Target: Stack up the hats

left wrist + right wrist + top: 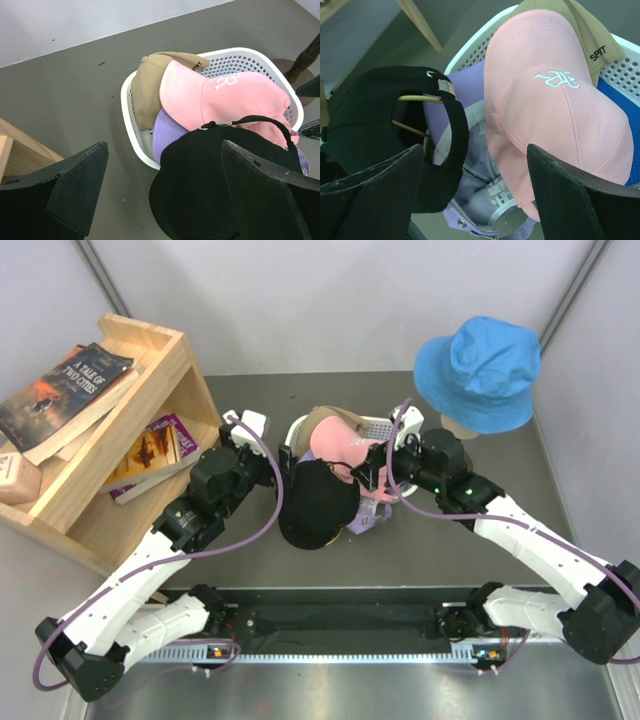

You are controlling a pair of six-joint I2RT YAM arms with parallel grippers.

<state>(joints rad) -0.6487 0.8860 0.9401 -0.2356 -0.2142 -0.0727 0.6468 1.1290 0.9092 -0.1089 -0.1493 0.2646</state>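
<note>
Left hand spread wide, right hand parted and empty, both arms reaching inward

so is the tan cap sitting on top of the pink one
No, the pink cap lies over the tan cap in the white basket.

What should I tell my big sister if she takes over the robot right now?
Left gripper: open, empty, over the black cap.
Right gripper: open, holding nothing, above the pink cap.
Hats: pink, tan cap and lavender cap piled in the white basket; a bit of blue fabric shows under the pink. The black cap hangs over the basket's near edge.
Done: no neat stack yet.
Left: nest the caps into one stack.
</note>
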